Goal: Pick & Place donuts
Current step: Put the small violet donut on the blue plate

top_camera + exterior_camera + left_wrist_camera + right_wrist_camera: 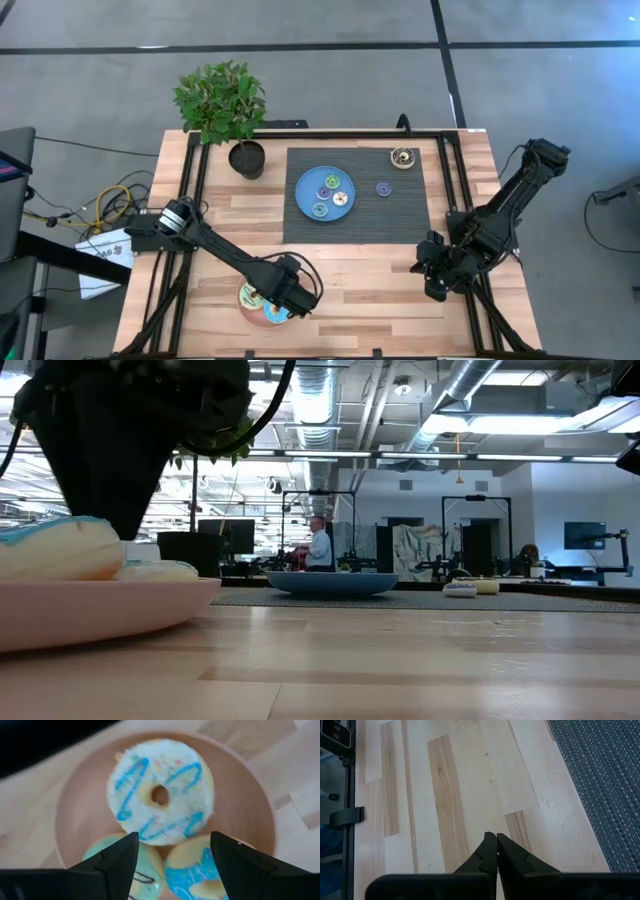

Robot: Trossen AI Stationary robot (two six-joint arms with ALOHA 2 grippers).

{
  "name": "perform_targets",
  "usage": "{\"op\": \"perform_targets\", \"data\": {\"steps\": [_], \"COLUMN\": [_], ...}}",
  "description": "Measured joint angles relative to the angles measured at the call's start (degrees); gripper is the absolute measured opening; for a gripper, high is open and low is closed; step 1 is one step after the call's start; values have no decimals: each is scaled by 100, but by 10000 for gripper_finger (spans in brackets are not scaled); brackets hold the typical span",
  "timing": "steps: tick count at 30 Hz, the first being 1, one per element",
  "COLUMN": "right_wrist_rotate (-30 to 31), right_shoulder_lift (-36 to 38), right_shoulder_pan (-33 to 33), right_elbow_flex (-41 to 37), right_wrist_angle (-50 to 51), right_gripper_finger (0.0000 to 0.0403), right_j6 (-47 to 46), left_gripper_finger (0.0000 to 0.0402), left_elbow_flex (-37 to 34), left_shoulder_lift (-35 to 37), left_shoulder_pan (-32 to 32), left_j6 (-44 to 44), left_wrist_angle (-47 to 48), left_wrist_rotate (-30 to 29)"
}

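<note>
A pink plate (75, 805) near the table's front left holds three donuts: a white one with blue stripes (160, 795), a green one (100, 862) and a light blue one (192, 870). My left gripper (172, 847) hangs open just above them, pointing down, one finger over the green donut and one over the light blue one. In the high view it (297, 297) covers part of the plate (250, 298). A cream and brown donut (403, 158) and a purple mini (383, 188) lie on the dark mat. My right gripper (496, 840) waits shut over bare wood at the right.
A blue plate (308, 205) on the dark mat (400, 215) carries several mini donuts. A potted plant (222, 100) stands at the far left corner. A black frame rail (195, 190) runs along the table's sides. Bare wood lies between the two plates.
</note>
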State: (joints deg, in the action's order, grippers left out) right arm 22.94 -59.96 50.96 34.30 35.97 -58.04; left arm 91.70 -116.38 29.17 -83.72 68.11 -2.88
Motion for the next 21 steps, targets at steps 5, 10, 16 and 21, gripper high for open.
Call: {"op": "perform_targets", "data": {"steps": [5,10,16,21], "right_wrist_rotate": [0,4,9,2], "right_shoulder_lift": [0,0,0,0], "right_shoulder_pan": [0,0,-133,-402], "right_elbow_flex": [0,0,0,0], "right_wrist_angle": [-2,-44,-85,-101], "right_gripper_finger": [0,0,0,0], "right_j6": [-39,-42,-157,-192], "left_gripper_finger": [240,238,176,73], "left_elbow_flex": [164,221,179,179], "left_shoulder_lift": [110,524,1141,1385], "left_shoulder_pan": [-7,-9,-55,-247], "left_j6": [-288,-209,915,2636], "left_wrist_angle": [427,600,440,79], "left_wrist_rotate": [-619,-1267,-2040,-2174]}}
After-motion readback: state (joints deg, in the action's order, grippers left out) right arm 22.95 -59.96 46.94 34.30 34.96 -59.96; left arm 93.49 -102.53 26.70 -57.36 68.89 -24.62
